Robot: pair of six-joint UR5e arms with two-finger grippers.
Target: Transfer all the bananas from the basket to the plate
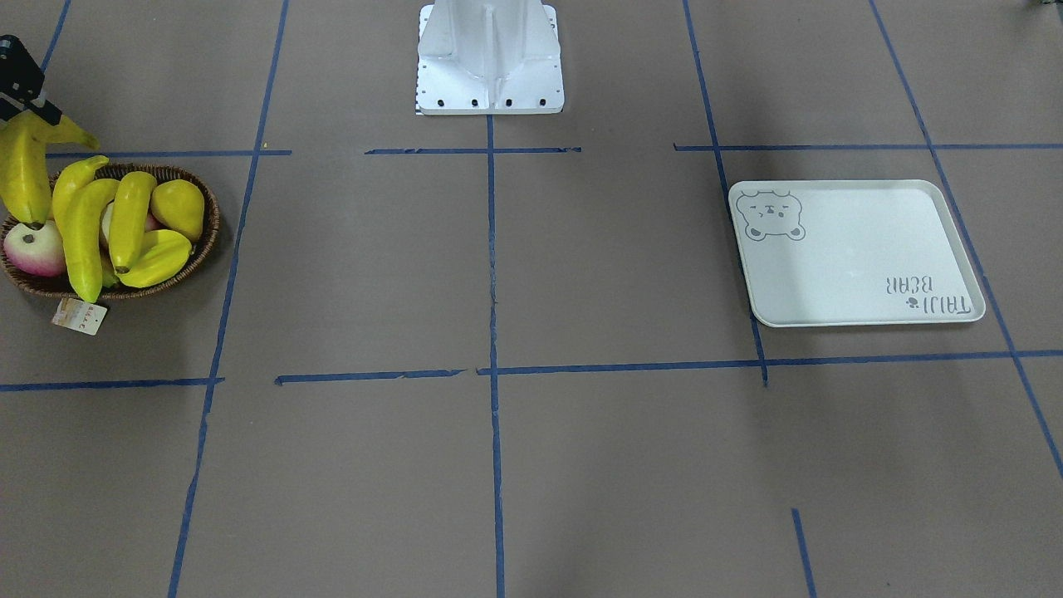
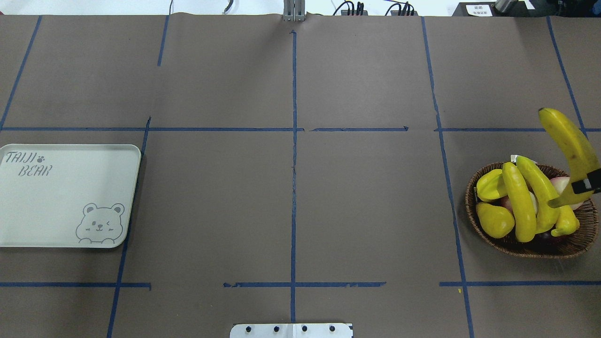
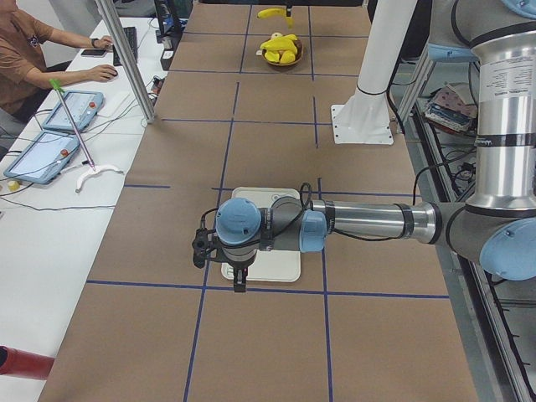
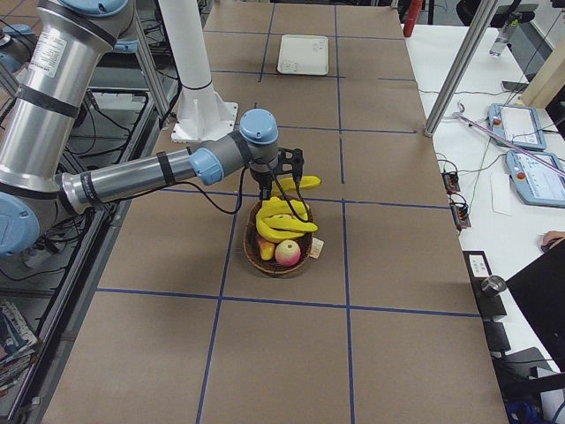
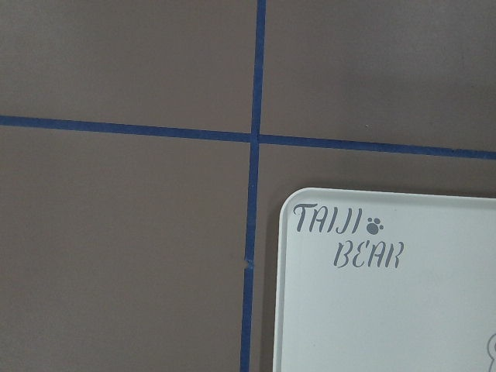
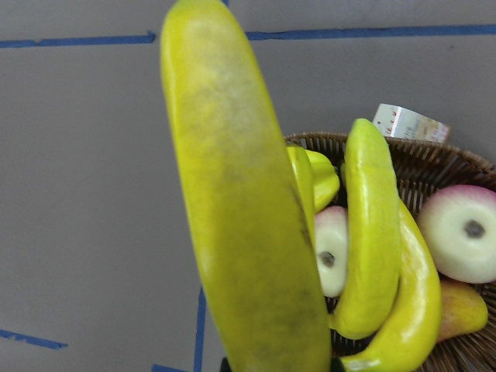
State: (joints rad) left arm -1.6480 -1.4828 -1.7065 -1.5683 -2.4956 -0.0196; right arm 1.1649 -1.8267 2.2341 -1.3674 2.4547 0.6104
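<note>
My right gripper (image 2: 587,184) is shut on a long yellow banana (image 2: 569,141) and holds it in the air above the far edge of the wicker basket (image 2: 473,211). The held banana fills the right wrist view (image 6: 240,217). Three more bananas (image 2: 519,202) lie in the basket among other fruit. The pale bear-print plate (image 2: 70,188) lies bare at the other end of the table. My left gripper (image 3: 239,278) hovers over the plate (image 3: 289,270); I cannot tell whether it is open or shut. The left wrist view shows only the plate's lettered corner (image 5: 387,310).
The basket also holds a ridged starfruit (image 2: 490,184), a yellow pear (image 2: 494,219) and a pink-white apple (image 1: 35,247). A paper tag (image 1: 79,316) hangs off the basket. The robot base (image 1: 490,58) stands mid-table. Blue tape lines cross the brown tabletop.
</note>
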